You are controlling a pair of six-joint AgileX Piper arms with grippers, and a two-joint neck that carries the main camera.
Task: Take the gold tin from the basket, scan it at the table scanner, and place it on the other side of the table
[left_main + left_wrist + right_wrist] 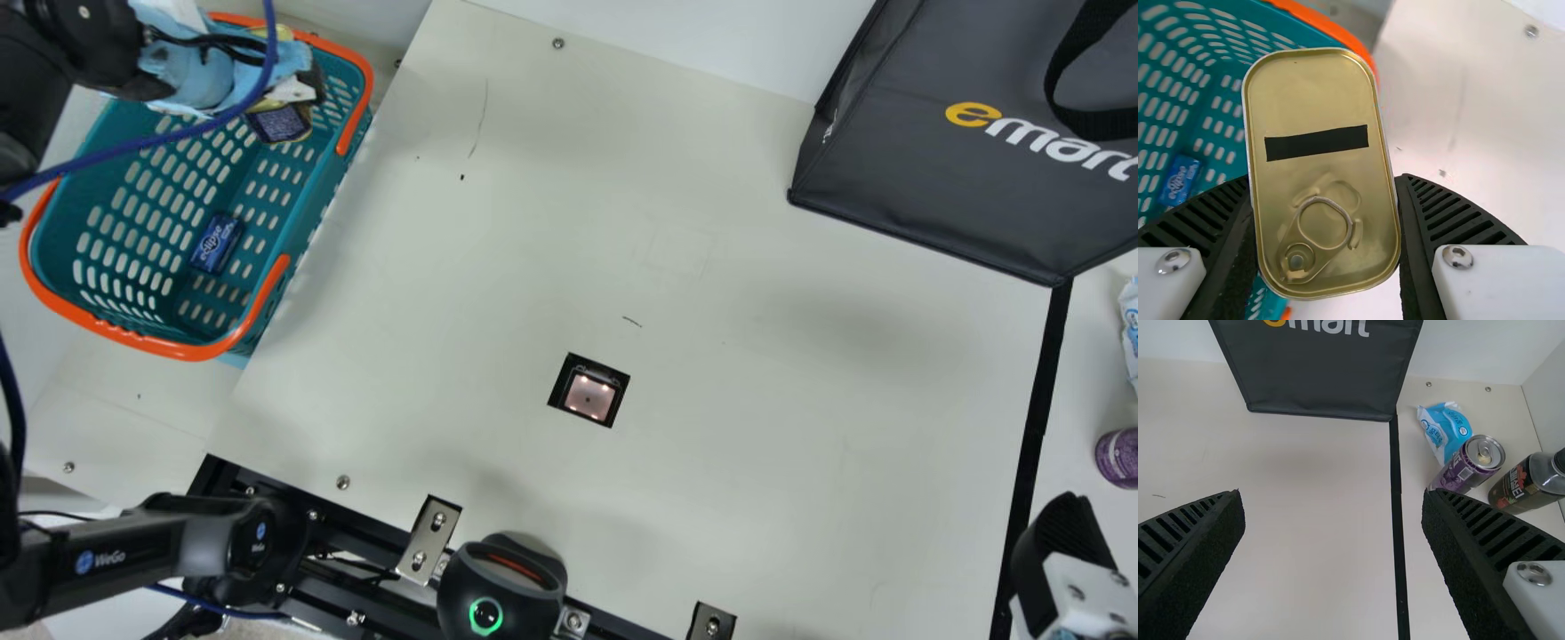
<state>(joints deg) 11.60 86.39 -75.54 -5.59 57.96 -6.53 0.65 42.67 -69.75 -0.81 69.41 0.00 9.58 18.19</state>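
In the main view, the left gripper seems to hold the tin over the basket; the right gripper is beside the black strip. Left wrist view: tin pinched between both fingers. Right wrist view: fingers spread wide.

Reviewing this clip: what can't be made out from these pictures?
- Gold tin: its underside, turned away in the left wrist view.
- Basket: its far-left corner, behind the left arm in the main view.
- Dark bag: its right side, cut off by the main view's edge.
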